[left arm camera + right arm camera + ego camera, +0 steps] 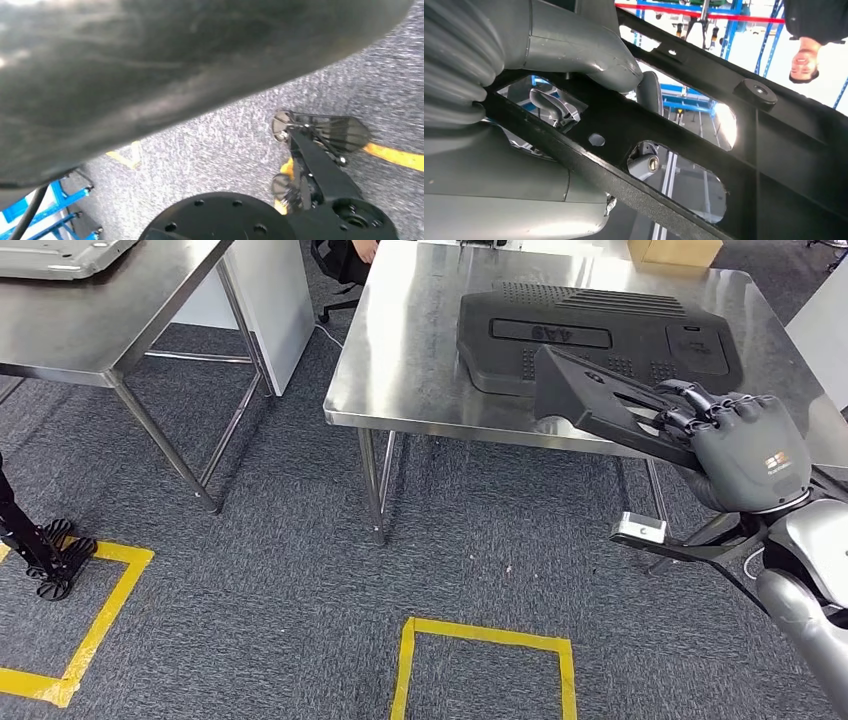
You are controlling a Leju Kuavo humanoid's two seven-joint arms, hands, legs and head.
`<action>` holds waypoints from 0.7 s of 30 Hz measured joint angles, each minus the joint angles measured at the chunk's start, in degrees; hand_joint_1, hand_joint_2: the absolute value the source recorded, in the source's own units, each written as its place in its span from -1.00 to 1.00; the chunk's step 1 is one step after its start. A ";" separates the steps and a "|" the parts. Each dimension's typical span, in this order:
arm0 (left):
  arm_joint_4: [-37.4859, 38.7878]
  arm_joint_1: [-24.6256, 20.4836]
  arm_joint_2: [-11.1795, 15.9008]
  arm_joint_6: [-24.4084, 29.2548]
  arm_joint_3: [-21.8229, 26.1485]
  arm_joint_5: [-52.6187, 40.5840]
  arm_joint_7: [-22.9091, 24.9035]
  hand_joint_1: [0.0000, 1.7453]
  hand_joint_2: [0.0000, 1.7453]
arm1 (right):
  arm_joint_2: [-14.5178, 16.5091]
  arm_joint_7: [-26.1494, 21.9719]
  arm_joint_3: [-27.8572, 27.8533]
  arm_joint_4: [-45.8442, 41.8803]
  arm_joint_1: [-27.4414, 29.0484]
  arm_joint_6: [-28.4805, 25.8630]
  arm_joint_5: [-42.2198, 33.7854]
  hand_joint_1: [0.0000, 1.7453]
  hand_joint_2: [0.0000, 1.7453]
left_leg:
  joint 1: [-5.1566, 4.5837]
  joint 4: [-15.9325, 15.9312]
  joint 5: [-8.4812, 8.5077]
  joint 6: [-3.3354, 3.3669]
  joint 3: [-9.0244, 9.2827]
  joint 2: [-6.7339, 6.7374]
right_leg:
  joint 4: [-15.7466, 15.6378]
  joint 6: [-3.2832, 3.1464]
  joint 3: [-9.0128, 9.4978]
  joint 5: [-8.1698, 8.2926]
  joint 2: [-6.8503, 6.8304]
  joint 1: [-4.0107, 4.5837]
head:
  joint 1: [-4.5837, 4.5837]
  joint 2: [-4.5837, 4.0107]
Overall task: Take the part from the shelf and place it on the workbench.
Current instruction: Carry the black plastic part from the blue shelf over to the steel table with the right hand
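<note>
Over the near edge of the steel workbench (400, 360), the right hand (745, 450) gripped the black part (600, 400) by its rear frame, fingers wrapped over the bar, presumably so the free front end could reach over the tabletop first. That end overlapped a larger black panel (600, 330) already lying there. Closer in, the right wrist view showed the thumb (589, 55) clamped across a slotted rib of the part (684, 130). The left hand's state could not be determined.
</note>
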 joint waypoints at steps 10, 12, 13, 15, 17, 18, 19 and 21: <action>-0.02 -0.08 0.08 0.00 -0.52 0.45 -0.21 -1.00 -1.00 | 1.19 -0.19 1.43 0.79 -2.58 0.83 0.09 1.00 1.00 | 0.10 11.57 -5.90 -2.47 -4.93 0.50 | -7.33 -3.87 5.79 1.05 -0.06 0.03 | -0.40 0.00; -0.02 -0.03 0.07 0.02 -0.59 0.57 -0.22 -1.00 -1.00 | 1.60 -0.20 1.89 1.07 -2.98 1.00 0.09 1.00 1.00 | 0.18 15.94 -6.22 -2.68 -8.26 0.60 | -7.30 -4.07 6.56 0.46 -0.03 0.15 | -0.38 0.00; -0.02 0.01 0.08 0.04 -0.62 0.62 -0.22 -1.00 -1.00 | 1.74 -0.19 2.06 1.20 -3.07 1.03 0.07 1.00 1.00 | 0.25 15.03 -4.73 -2.71 -8.46 0.62 | -7.29 -4.01 7.05 0.10 0.01 0.15 | -0.39 0.00; -0.02 0.10 0.15 0.08 -0.68 0.70 -0.21 -1.00 -1.00 | 1.89 -0.18 2.33 1.45 -3.19 1.08 0.03 1.00 1.00 | 0.40 8.12 0.11 -2.61 -6.17 0.69 | -7.25 -3.62 8.15 -0.77 0.07 0.08 | -0.42 0.00; -0.02 0.14 0.21 0.10 -0.79 0.80 -0.21 -1.00 -1.00 | 1.87 -0.16 2.57 1.66 -3.42 1.09 -0.01 1.00 1.00 | 0.37 1.82 2.57 -2.43 -3.29 0.72 | -7.14 -2.95 8.77 -1.55 0.19 0.34 | -0.47 0.00; -0.02 0.11 0.22 0.10 -0.84 0.84 -0.21 -1.00 -1.00 | 1.86 -0.16 2.68 1.75 -3.53 1.11 -0.01 1.00 1.00 | 0.25 0.63 2.59 -2.26 -2.66 0.68 | -7.17 -2.63 8.84 -1.76 0.24 0.46 | -0.50 0.00; -0.02 0.07 0.23 0.10 -0.87 0.85 -0.21 -1.00 -1.00 | 1.85 -0.15 2.78 1.81 -3.61 1.13 -0.01 1.00 1.00 | 0.08 0.39 2.25 -2.07 -2.40 0.61 | -7.27 -2.35 8.88 -1.84 0.28 0.60 | -0.51 0.00; -0.03 0.05 0.21 0.10 -0.90 0.85 -0.21 -1.00 -1.00 | 1.82 -0.14 2.87 1.90 -3.67 1.15 -0.02 1.00 1.00 | 0.03 0.12 2.22 -1.41 -2.16 0.52 | -7.22 -1.84 8.78 -2.12 0.23 0.49 | -0.48 0.00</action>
